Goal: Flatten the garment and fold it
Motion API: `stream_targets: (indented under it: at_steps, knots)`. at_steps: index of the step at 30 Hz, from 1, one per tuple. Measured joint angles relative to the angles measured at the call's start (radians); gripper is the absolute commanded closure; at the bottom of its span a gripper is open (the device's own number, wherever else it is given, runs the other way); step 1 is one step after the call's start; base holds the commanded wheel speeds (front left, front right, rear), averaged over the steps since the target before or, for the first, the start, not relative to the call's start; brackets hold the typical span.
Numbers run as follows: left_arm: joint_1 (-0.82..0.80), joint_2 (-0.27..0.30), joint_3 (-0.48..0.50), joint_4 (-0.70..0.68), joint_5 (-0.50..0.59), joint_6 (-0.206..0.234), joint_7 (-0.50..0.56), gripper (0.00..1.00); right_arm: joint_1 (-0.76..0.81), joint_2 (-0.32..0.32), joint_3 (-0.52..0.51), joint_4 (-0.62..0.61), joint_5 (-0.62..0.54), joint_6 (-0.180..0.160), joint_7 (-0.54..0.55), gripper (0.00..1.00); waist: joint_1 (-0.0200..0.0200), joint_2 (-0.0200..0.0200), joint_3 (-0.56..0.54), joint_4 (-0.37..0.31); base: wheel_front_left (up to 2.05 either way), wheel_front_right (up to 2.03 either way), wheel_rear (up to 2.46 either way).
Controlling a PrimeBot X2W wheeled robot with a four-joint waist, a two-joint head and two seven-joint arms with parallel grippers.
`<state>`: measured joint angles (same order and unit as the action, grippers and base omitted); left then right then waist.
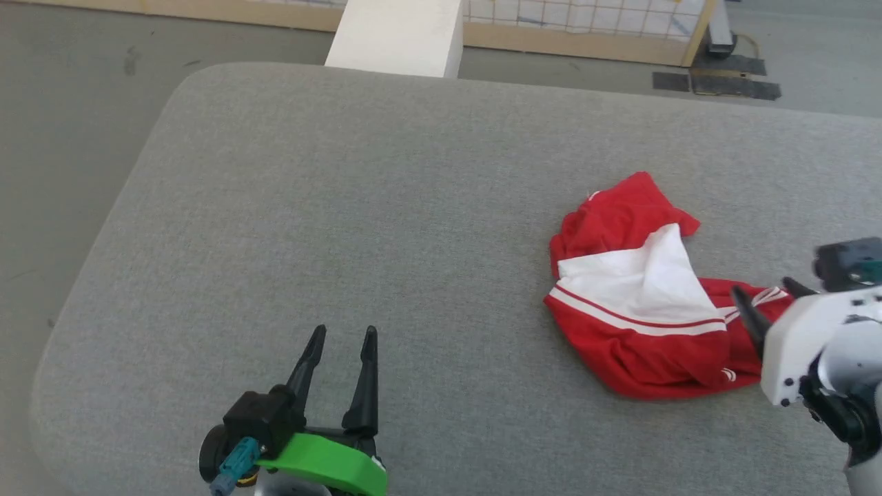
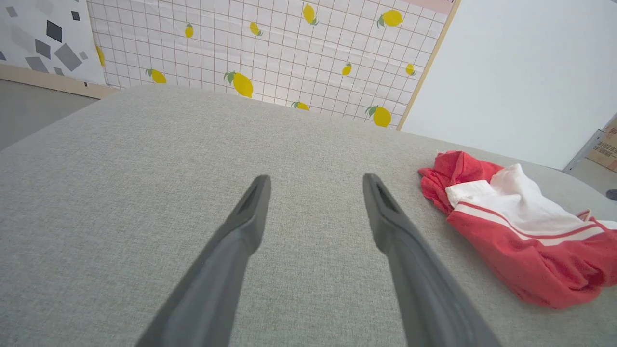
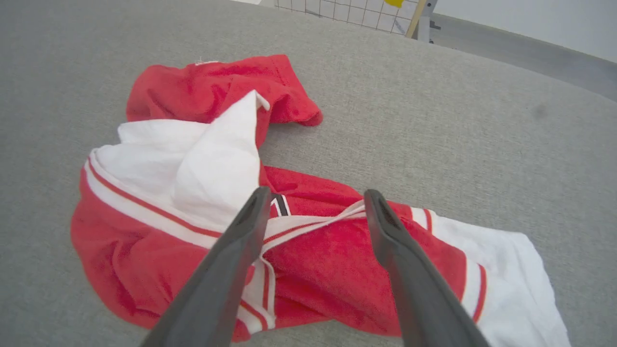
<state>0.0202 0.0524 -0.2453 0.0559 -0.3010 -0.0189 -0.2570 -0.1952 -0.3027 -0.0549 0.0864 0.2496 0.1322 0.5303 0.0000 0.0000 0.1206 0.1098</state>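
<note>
Item 1, my right gripper [image 3: 316, 195]: fingers spread apart, nothing held between them. They are poised over the near part of the shirt [image 1: 641, 331], the tips above a strip of red-and-white striped trim [image 3: 308, 224]. The tips do not touch the cloth.

Item 2, my left gripper [image 1: 344, 332]: fingers spread apart and empty, over bare table, well apart from the shirt.

Item 3, the shirt: red with white sleeves, crumpled in a heap on the right side of the table. One white sleeve [image 3: 212, 159] is folded up over the red body; another white sleeve [image 3: 516, 284] lies flat at the heap's edge. A small bit of black-and-white print [image 3: 279, 205] shows by the trim.

Item 4, table [image 1: 344, 207]: grey fabric top with rounded corners.

Item 5, beyond the table: a white block [image 1: 400, 34], a grid panel printed with lemons [image 2: 289, 48], grey floor [image 1: 69, 103].
</note>
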Motion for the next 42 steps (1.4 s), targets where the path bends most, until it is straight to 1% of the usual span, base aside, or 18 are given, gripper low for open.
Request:
stream_targets:
  at_steps: [1,5,8,12,13,14,15,17,22,25,28,32,36,39,42]
  knots:
    - [0.000,0.000,-0.003,0.000,-0.001,-0.002,0.000,0.00,-0.011,-0.016,0.027,0.008,0.000,0.000,0.017,0.00,0.0000,0.0000,0.004,0.005,0.00,0.00,0.00]
    - [-0.002,0.000,-0.017,0.002,-0.010,-0.002,0.000,0.00,-0.055,-0.050,0.081,0.067,0.003,0.000,0.038,0.00,0.0000,0.0000,0.018,0.029,0.00,0.00,0.00]
    - [-0.003,0.000,-0.026,0.007,-0.023,-0.002,0.000,0.00,-0.078,-0.058,0.112,0.129,0.006,0.000,0.035,0.00,0.0000,0.0000,0.029,0.051,0.00,0.00,0.00]
    - [-0.003,0.000,-0.025,0.011,-0.027,-0.002,0.000,0.00,-0.097,-0.047,0.145,0.209,0.018,0.000,0.027,0.00,0.0000,0.0000,0.039,0.079,0.00,0.00,0.00]
    - [-0.003,0.000,-0.025,0.011,-0.027,-0.002,0.000,0.00,-0.101,-0.041,0.146,0.227,0.026,0.000,0.021,0.21,0.0000,0.0000,0.040,0.084,0.00,0.00,0.00]
    - [-0.003,0.000,-0.025,0.011,-0.027,-0.002,0.000,0.00,-0.105,-0.036,0.150,0.242,0.027,0.000,0.014,0.35,0.0000,0.0000,0.042,0.088,0.00,0.00,0.00]
    - [-0.003,0.000,-0.024,0.011,-0.027,-0.002,0.000,0.00,-0.111,-0.035,0.154,0.254,0.027,0.000,0.008,1.00,0.0000,0.0000,0.044,0.091,0.00,0.00,0.00]
    - [-0.006,0.000,-0.024,0.011,-0.031,0.000,0.000,0.00,-0.135,-0.028,0.141,0.285,0.034,0.000,-0.031,1.00,0.0000,0.0000,0.046,0.088,0.00,0.00,0.00]
    - [-0.005,0.000,-0.025,0.011,-0.038,0.003,0.000,0.00,-0.159,-0.026,0.125,0.300,0.033,0.000,-0.089,1.00,0.0000,0.0000,0.030,0.070,0.00,0.00,0.00]
    - [-0.005,0.000,-0.022,0.011,-0.042,0.004,0.000,0.00,-0.177,-0.025,0.129,0.272,0.034,0.000,-0.115,1.00,0.0000,0.0000,0.014,0.058,0.00,0.00,0.00]
    - [-0.005,0.000,-0.016,0.012,-0.042,0.004,0.000,0.00,-0.200,-0.024,0.159,0.205,0.046,0.000,-0.127,1.00,0.0000,0.0000,-0.002,0.045,0.00,0.00,0.00]
    - [-0.002,0.000,-0.006,0.011,-0.042,0.004,0.000,0.00,-0.239,-0.014,0.248,0.080,0.076,0.000,-0.126,1.00,0.0000,0.0001,-0.019,0.027,0.00,0.00,0.00]
    - [-0.001,0.000,-0.005,0.010,-0.042,0.004,0.000,0.00,-0.281,0.015,0.380,-0.029,0.115,0.000,-0.112,1.00,0.0000,0.0000,-0.021,0.019,0.00,0.00,0.00]
    - [-0.001,0.000,-0.008,0.009,-0.045,0.004,0.000,0.00,-0.286,0.045,0.494,-0.072,0.144,0.000,-0.099,1.00,0.0000,0.0000,-0.013,0.026,0.00,0.00,0.00]
    - [-0.002,0.000,-0.012,0.009,-0.050,0.004,0.000,0.00,-0.274,0.082,0.590,-0.067,0.185,0.000,-0.090,1.00,0.0000,0.0000,-0.001,0.042,0.00,0.00,0.00]
